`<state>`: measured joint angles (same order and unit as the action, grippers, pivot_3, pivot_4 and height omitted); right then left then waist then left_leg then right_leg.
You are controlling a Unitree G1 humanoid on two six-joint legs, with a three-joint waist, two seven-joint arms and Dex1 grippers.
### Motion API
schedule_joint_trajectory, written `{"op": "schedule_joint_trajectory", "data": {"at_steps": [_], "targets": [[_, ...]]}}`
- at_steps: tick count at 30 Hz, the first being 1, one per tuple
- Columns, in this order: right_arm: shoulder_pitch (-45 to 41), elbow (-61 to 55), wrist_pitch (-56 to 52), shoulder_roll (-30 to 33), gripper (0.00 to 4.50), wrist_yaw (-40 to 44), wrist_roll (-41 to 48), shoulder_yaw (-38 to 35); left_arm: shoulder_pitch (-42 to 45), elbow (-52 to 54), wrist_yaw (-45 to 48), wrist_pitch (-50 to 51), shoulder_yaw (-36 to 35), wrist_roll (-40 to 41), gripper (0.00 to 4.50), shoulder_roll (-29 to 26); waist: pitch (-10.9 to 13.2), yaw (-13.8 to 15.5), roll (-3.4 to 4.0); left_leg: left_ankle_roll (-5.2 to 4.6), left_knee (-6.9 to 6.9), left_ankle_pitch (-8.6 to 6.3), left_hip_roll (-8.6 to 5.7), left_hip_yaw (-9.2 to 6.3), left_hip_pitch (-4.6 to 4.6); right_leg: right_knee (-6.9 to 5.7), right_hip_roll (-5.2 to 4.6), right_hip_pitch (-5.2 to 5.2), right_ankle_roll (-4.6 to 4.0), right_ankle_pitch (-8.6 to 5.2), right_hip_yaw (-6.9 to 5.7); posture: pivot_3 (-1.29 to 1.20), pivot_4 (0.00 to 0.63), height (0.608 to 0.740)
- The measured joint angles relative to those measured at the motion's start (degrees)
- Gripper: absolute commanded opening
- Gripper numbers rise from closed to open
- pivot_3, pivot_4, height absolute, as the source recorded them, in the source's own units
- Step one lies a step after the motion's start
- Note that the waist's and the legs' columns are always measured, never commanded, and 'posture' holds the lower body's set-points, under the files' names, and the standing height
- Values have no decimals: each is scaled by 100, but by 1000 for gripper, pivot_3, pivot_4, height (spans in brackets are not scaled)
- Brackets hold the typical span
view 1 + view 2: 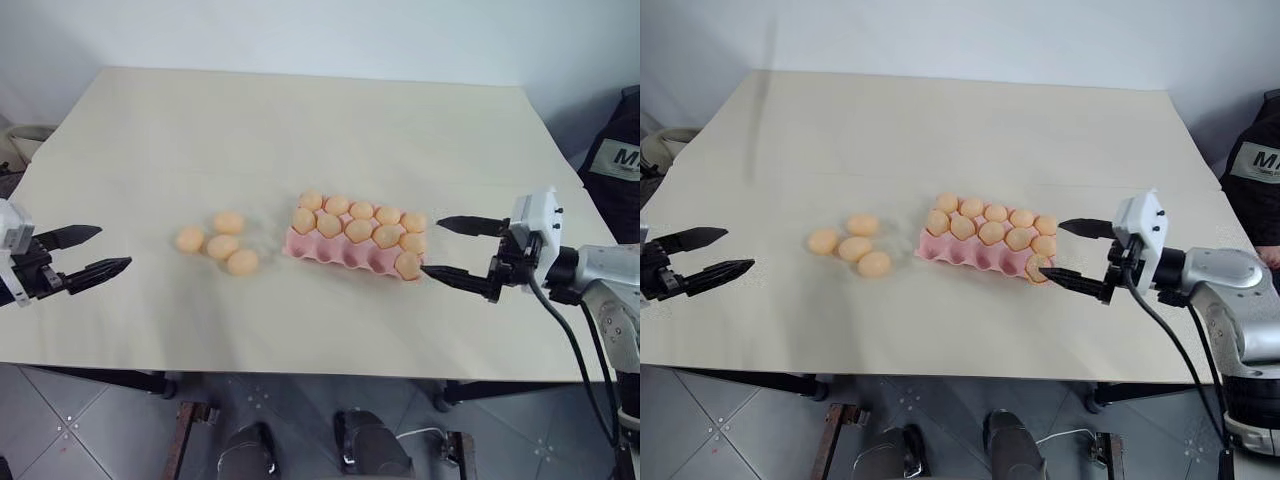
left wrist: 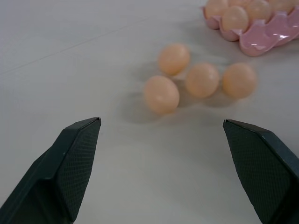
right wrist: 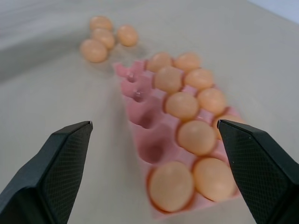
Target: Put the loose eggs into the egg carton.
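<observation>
While four loose eggs (image 1: pixel 217 245) lie grouped on desk (image 1: pixel 150 150) ahead of spread, empty left jaws (image 1: pixel 92 252), nothing placed yet. Four empty cups waiting in egg carton (image 3: pixel 140 100), just ahead of right jaws (image 1: pixel 432 246), also spread and empty.

My two head eyes look forward and down over the table (image 1: pixel 300 150). Each wrist camera looks low along its own fingers: the left one nearest the loose eggs (image 2: pixel 198 79), the right one nearest the egg carton (image 3: pixel 154 140); both show both.
</observation>
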<state>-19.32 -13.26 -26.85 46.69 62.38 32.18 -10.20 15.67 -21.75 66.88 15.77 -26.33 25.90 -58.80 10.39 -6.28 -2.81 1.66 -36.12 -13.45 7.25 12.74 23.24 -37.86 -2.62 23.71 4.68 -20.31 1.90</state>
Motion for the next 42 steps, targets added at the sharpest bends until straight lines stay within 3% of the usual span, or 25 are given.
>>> {"op": "schedule_joint_trajectory", "data": {"at_steps": [7, 19, 28, 42], "targets": [[269, -824, -314, -162, 4500, -310, 120, 339, 1119, -1128, 401, -630, 834, -409, 4461, 112, -3, 36, -4, -5, -7, 0, -3, -1, 1, -2, 19, 0, 0, 0, -3, 0, 150, 740], [337, -898, -346, -274, 4500, -538, 140, 420, 2856, -3204, 730, -1795, 1853, -1320, 4461, 831, -6, 161, -10, -21, -21, 0, -15, 2, 7, -9, 22, 1, 5, 3, -2, 0, 150, 740], [798, -1191, -460, -232, 4500, -703, 288, 217, 3599, -4392, 476, -2291, 2082, -1859, 4461, 1248, -7, 167, -12, -27, -43, -3, -14, 0, 11, -17, 23, -1, 10, 5, -2, 0, 150, 740], [1277, -1605, -600, -105, 4500, -989, 393, -298, 4086, -5076, -183, -2458, 2176, -2385, 4461, 1618, -9, 182, -15, -33, -71, -8, -11, -7, 19, -30, 25, -2, 11, 6, -6, 0, 150, 740]]}}
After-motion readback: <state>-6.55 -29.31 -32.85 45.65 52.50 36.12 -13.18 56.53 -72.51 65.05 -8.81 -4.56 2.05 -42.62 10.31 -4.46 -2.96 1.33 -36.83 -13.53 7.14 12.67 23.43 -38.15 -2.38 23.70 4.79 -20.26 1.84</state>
